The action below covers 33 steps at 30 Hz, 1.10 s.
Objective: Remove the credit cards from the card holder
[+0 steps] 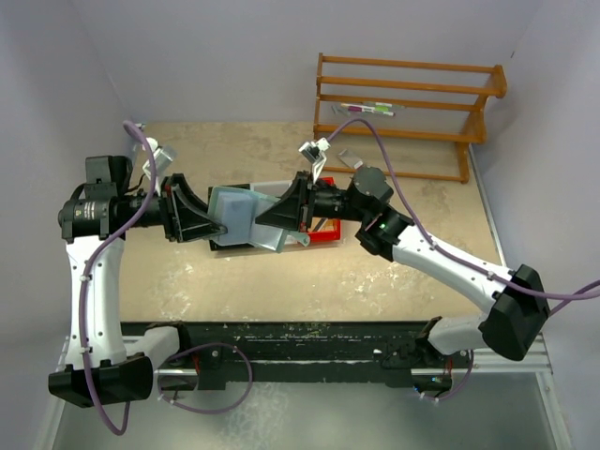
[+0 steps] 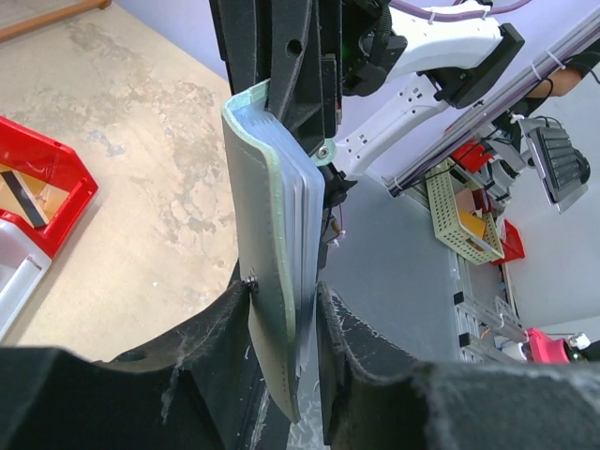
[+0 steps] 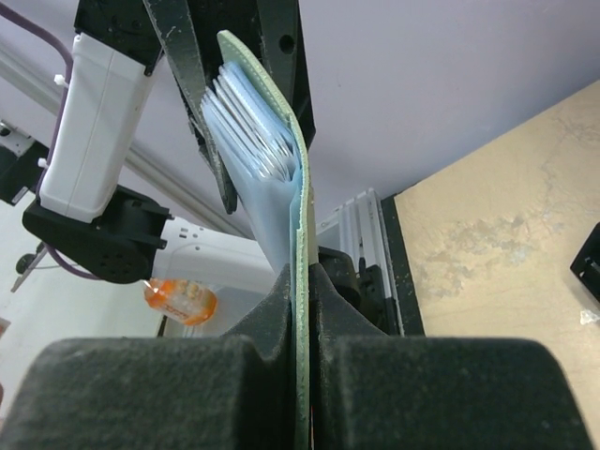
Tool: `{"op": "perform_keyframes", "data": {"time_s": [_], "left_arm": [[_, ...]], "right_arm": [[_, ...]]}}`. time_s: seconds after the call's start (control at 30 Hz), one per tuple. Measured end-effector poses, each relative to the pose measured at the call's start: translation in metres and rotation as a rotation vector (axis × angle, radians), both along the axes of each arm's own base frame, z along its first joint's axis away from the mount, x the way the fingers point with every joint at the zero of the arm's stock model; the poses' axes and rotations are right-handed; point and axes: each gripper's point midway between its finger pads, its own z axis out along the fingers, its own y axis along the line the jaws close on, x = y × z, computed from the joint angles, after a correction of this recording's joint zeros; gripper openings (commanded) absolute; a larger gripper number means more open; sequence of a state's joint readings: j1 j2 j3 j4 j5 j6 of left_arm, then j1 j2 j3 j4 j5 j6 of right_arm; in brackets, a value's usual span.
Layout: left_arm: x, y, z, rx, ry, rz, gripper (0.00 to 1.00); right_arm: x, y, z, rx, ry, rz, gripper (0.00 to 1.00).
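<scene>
The grey-green card holder [image 1: 234, 211] hangs in the air between my two grippers, over the bins. The left gripper [image 1: 217, 228] has the holder's left end between its jaws. In the left wrist view one finger presses the holder [image 2: 262, 234] and the other lies against the stack of light blue plastic sleeves [image 2: 307, 216] inside it, at my left gripper [image 2: 286, 309]. My right gripper [image 1: 265, 222] is shut on the opposite end. In the right wrist view its jaws [image 3: 302, 291] pinch the holder's thin green edge [image 3: 296, 169], and the sleeves [image 3: 248, 122] fan out of the far side.
A red bin [image 1: 325, 228] and a white bin [image 2: 14, 272] sit under the held holder, with a flat black item [image 1: 225, 246] beside them. An orange wooden rack [image 1: 412, 94] stands at the back right, against the wall. The arms' bases are on a black rail [image 1: 309, 342] at the near edge.
</scene>
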<state>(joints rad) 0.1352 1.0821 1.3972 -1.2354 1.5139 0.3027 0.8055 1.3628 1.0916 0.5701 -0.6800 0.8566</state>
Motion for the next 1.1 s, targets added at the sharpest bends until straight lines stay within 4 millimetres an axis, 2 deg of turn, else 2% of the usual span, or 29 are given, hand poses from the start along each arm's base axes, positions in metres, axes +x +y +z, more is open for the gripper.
{"op": "perform_keyframes", "data": {"time_s": [0.1, 0.2, 0.27, 0.4, 0.57, 0.67, 0.73, 0.77, 0.83, 0.93, 1.03, 1.1], "left_arm": [[-0.001, 0.000, 0.002, -0.001, -0.002, -0.002, 0.43], [-0.002, 0.000, 0.003, -0.002, -0.007, -0.002, 0.43], [-0.002, 0.000, 0.004, -0.002, -0.010, -0.003, 0.40], [-0.002, 0.000, 0.004, -0.003, -0.010, -0.004, 0.27], [-0.002, 0.000, 0.004, -0.002, -0.018, -0.003, 0.24], [-0.002, 0.000, 0.005, -0.001, -0.021, -0.003, 0.17], [-0.002, 0.000, 0.005, -0.001, -0.022, -0.003, 0.14], [-0.002, 0.000, 0.005, -0.002, -0.021, -0.004, 0.12], [-0.003, -0.001, 0.005, -0.002, -0.023, -0.003, 0.07], [-0.003, -0.001, 0.006, -0.001, -0.019, -0.002, 0.02], [0.000, 0.001, 0.003, 0.022, -0.014, 0.022, 0.02], [0.003, 0.002, -0.002, 0.042, -0.001, 0.048, 0.02]], "right_arm": [[0.001, -0.002, 0.000, -0.006, -0.009, -0.003, 0.00], [0.001, -0.003, -0.003, -0.013, -0.011, -0.003, 0.00], [0.001, -0.003, -0.005, -0.018, -0.010, 0.001, 0.00], [0.000, -0.003, -0.007, -0.027, -0.008, 0.007, 0.00], [-0.001, -0.003, -0.007, -0.029, -0.007, 0.011, 0.00], [-0.001, -0.003, -0.007, -0.027, -0.006, 0.014, 0.01], [-0.002, -0.003, -0.006, -0.025, -0.002, 0.017, 0.10], [-0.003, -0.003, -0.006, -0.023, 0.000, 0.020, 0.19], [-0.004, -0.003, -0.004, -0.017, 0.006, 0.029, 0.46], [-0.002, -0.002, -0.004, -0.011, 0.015, 0.027, 0.75], [0.004, -0.001, -0.007, -0.020, 0.019, -0.005, 0.88], [0.010, -0.001, -0.007, -0.019, 0.012, -0.042, 0.93]]}}
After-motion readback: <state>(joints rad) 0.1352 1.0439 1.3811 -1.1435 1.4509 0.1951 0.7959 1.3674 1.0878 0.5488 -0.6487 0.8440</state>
